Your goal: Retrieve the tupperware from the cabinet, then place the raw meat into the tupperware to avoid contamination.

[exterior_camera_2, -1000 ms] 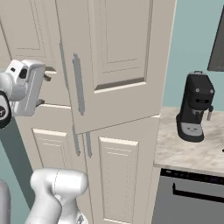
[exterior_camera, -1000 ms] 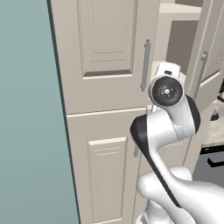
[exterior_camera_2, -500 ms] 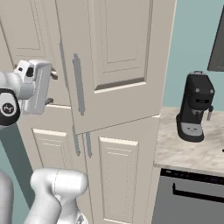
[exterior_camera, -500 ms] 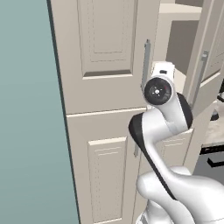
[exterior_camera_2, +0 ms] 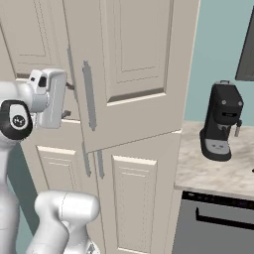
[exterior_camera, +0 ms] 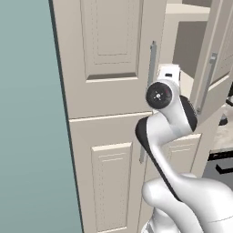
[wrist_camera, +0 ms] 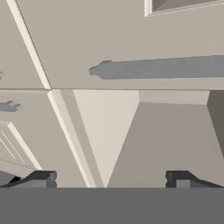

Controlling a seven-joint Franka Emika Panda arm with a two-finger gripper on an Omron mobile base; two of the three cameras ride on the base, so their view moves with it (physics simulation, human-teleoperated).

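The beige cabinet (exterior_camera: 109, 45) has its upper right door (exterior_camera_2: 134, 44) swung out towards me, while the upper left door stays shut. My gripper (exterior_camera_2: 68, 100) is open and empty, level with the bottom edge of the upper doors. It points at the gap beside the open door's grey bar handle (exterior_camera_2: 89, 94). In the hand view the gripper (wrist_camera: 109, 177) has its fingertips (wrist_camera: 41, 177) wide apart, facing a grey handle (wrist_camera: 162, 68) and bare cabinet panels. The tupperware and the raw meat are out of view.
A black coffee machine (exterior_camera_2: 221, 121) stands on the speckled counter (exterior_camera_2: 208, 171) right of the cabinet, with a dark appliance front (exterior_camera_2: 213, 223) below. A teal wall (exterior_camera: 27, 113) borders the cabinet on the left. The lower cabinet doors (exterior_camera_2: 134, 198) are shut.
The hand has moved closer to the cabinet, toward the gap by the open door's handle. The gripper has stayed open and the door has not moved.
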